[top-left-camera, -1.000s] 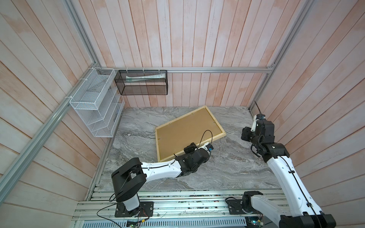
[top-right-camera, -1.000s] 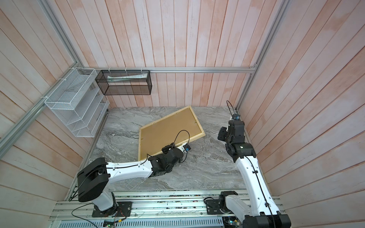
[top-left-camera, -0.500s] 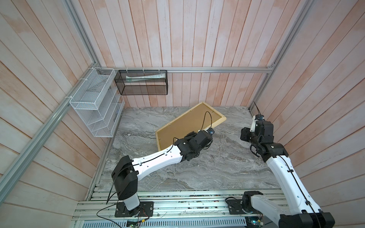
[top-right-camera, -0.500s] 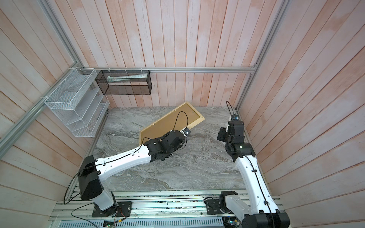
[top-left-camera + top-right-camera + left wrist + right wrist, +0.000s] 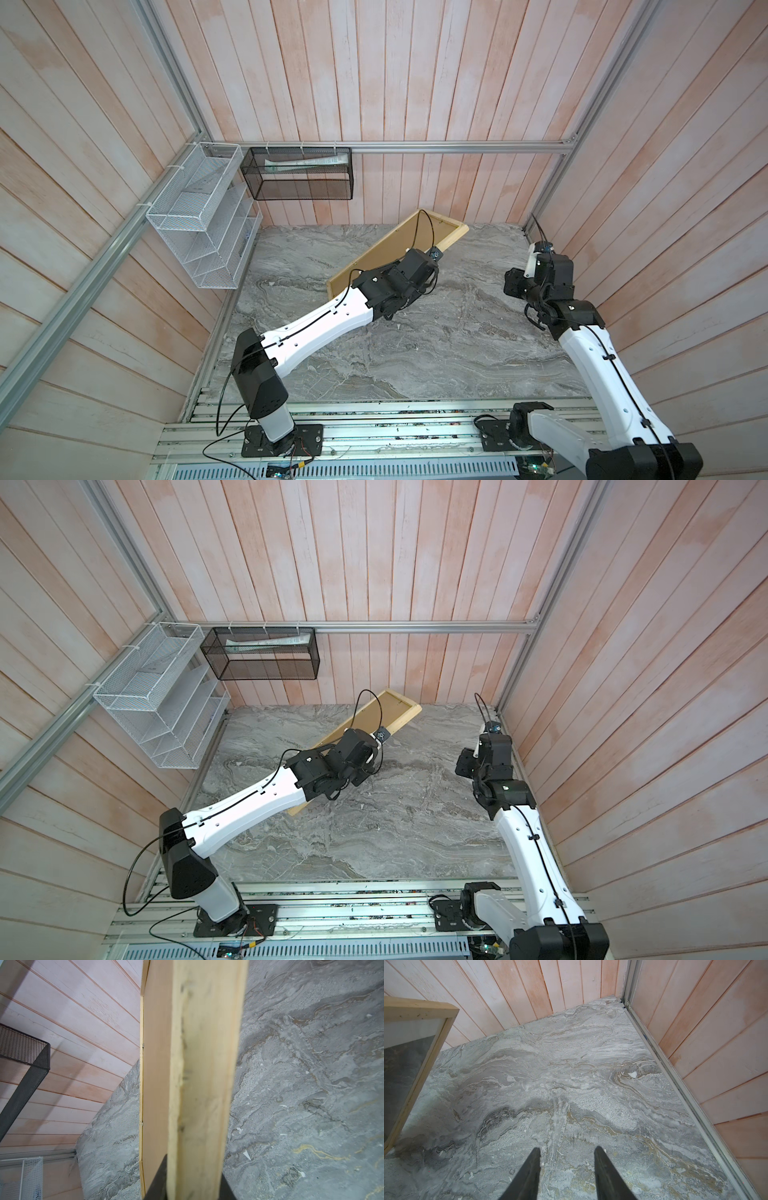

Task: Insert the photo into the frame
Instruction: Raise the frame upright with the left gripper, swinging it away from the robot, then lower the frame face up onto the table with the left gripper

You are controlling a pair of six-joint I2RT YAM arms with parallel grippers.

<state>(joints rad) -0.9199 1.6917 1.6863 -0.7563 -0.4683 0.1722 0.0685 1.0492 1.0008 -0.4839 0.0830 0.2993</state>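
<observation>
The frame (image 5: 455, 237) stands tipped steeply on 1 long edge towards the back of the bench (image 5: 415, 353). Its brown backing panel (image 5: 395, 249) is turned away from my right arm and its pane faces that arm. Through the pane, in the right wrist view, I see a pale border and a dark picture. I take this to be the photo (image 5: 402, 1068), already seated inside.

The risk, as I judge it, is that I carry all this by 1 thin rail. If the lower edge skids on the smooth stone, or the rail twists in my grip, the frame could drop flat and slam its pane. If the backing is not locked, it and the photo could spill out. The raised corner is also near the back wall.

My left fingers (image 5: 158, 1184) are clamped narrowly on that raised rail, 1 on each face. My right fingers (image 5: 530, 1172) stand partly spread and empty above bare bench, well apart from the frame.
</observation>
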